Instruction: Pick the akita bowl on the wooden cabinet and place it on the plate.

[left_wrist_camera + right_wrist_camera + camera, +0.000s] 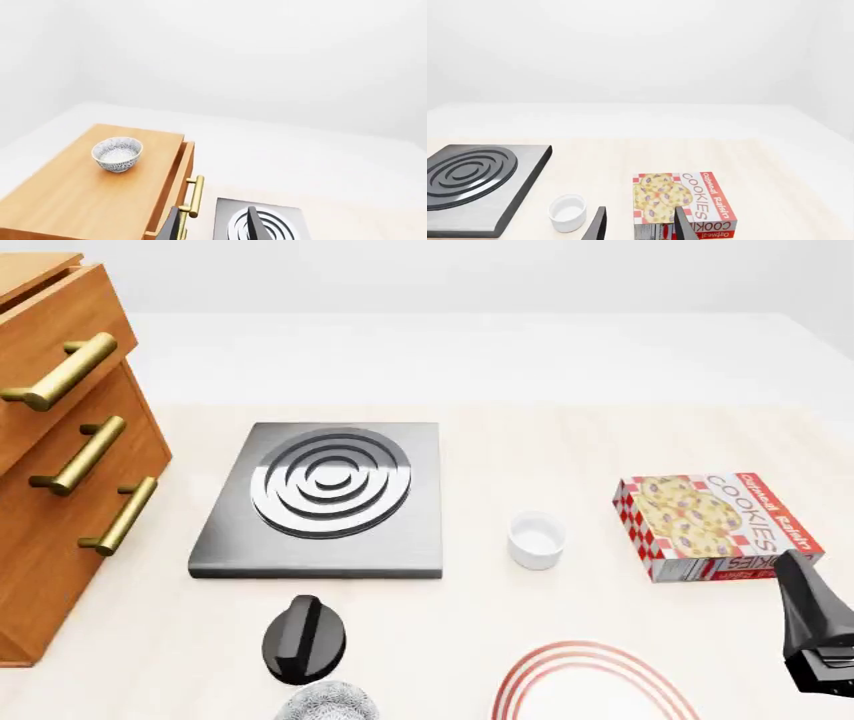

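Note:
The akita bowl (pixel 117 154), whitish with fine dark speckles, stands upright on top of the wooden cabinet (pixel 80 195). My left gripper (pixel 213 227) hangs open and empty, raised beside the cabinet's front and short of the bowl. In the front view the cabinet (pixel 54 450) fills the left edge, its top cut off, so that bowl is hidden there. The stove's knob (pixel 304 625) shows as a dark shape in front of the stove. The plate (pixel 594 680), white with red rings, lies at the near edge. My right gripper (pixel 639 227) is open and empty near the cookie box, at the front view's right edge (pixel 798 575).
A grey square stove (pixel 320 495) with silver rings sits in the middle. A small white cup-like bowl (pixel 537 538) stands right of it, and a cookie box (pixel 714 525) farther right. A second speckled bowl (pixel 327 705) peeks in at the near edge, left of the plate.

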`<state>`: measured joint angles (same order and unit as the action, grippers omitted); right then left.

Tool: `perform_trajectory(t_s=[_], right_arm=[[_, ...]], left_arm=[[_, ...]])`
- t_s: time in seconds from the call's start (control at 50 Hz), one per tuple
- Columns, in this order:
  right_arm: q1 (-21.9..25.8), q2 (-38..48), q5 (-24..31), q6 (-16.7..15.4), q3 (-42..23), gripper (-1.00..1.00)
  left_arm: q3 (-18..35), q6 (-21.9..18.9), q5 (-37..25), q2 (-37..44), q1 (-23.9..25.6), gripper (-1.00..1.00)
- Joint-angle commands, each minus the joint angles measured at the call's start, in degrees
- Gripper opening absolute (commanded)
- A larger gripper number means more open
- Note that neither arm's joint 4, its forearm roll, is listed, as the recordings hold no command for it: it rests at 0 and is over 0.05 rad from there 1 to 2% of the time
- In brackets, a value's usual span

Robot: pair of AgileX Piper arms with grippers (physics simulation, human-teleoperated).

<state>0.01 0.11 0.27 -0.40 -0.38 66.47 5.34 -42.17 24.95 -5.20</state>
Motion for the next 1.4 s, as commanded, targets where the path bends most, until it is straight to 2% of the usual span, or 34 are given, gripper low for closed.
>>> perform_trajectory(t_s=[0.02,0.2,0.28,0.34,0.66,0.96,0.98,1.4], right_arm=[[0.0,0.0,-0.01,0.01,0.0,1.0],[0.01,0.0,0.01,0.0,0.0,1.0],[0.01,0.0,-0.01,-0.01,0.0,1.0],[0.0,0.0,0.0,-0.01,0.0,1.0],[0.0,0.0,0.0,0.01,0.0,1.0],[0.01,0.0,-0.01,-0.01,0.0,1.0],[0.01,0.0,0.0,-0.01,0.0,1.0],[0.0,0.0,-0.01,0.01,0.0,1.0]], left_arm=[[4.72,1.08,-1.19,4.06,-3.74,1.0],[4.22,2.26,0.41,7.13,-7.78,1.0],[5.34,1.95,0.56,8.46,-8.79,1.0],[6.36,2.16,1.08,10.47,-11.29,1.0],[7.28,4.7,3.38,14.39,-18.25,1.0],[6.47,5.74,8.96,19.68,-23.71,1.0],[6.47,6.4,11.99,23.7,-26.92,1.0],[9.5,7.56,11.65,27.3,-27.44,1.0]])
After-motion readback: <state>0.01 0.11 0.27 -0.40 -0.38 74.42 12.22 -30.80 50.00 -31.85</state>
